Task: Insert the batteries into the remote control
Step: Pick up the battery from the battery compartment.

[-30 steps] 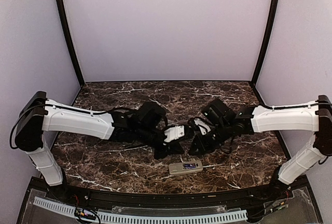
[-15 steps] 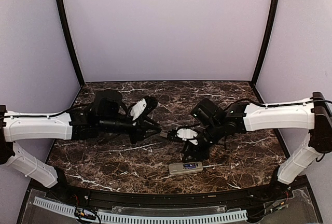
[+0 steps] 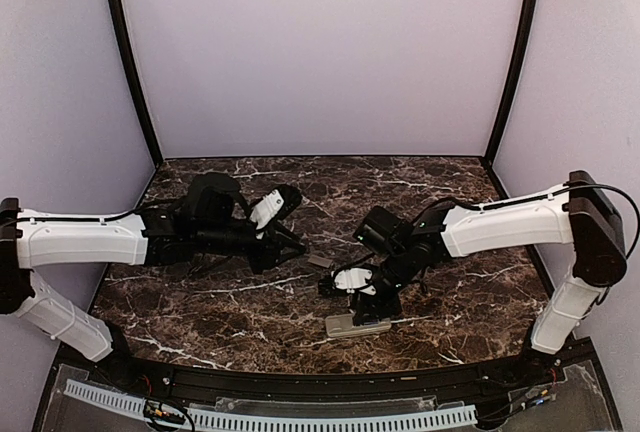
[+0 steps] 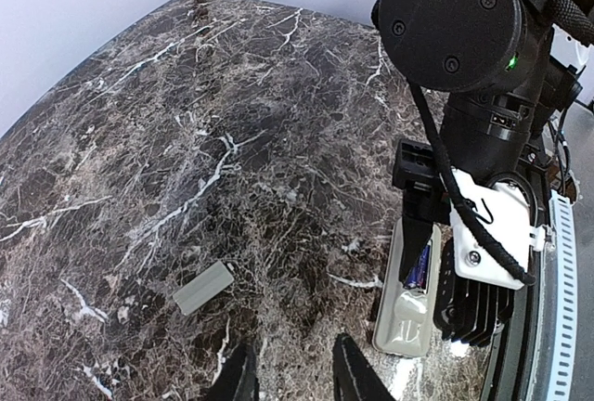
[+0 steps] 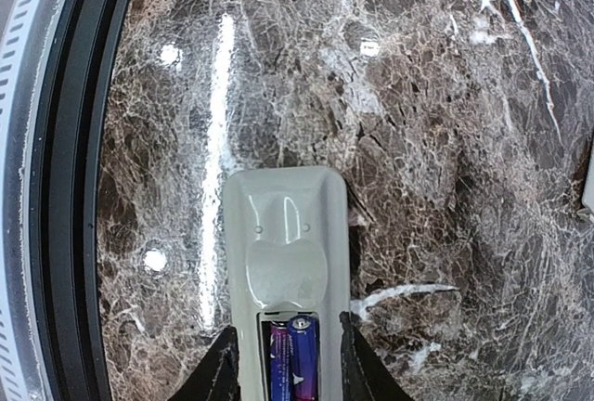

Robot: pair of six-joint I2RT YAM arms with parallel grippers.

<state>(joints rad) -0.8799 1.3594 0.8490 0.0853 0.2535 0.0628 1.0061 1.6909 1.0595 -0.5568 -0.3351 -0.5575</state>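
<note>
Brown stone with white lines makes up the tabletop [image 4: 186, 141]. The remote [image 5: 283, 252] lies on it with its grey back facing up, right under the right claw [image 5: 288, 366]. The little door is off the back, so you can see inside. Both batteries [image 5: 290, 356] sit side by side in the open slot, blue and purple, between the two fingers of that claw.

The right claw is partly open, with its fingertips over the remote at the battery end. I cannot tell if the fingers touch the remote or only hang close to it.

The left claw [image 4: 292, 378] is well apart from the remote. It is open a little and has nothing in it. The flat grey cover [image 4: 204, 287] lies alone on the tabletop, just ahead of the left claw and a bit to one side.

So I think the batteries are loaded, but the slot is not closed yet.

What could go wrong? If the right claw bumps or drags the remote, the remote could slide — and the black rim [image 5: 65, 234] at the tabletop's edge is near it. A knock could also pop a battery out of the slot, since nothing covers it. The cover is thin and flat, so the left claw may slip off it or push it along — not pick it up. I cannot see if the batteries are pressed all the way down.
</note>
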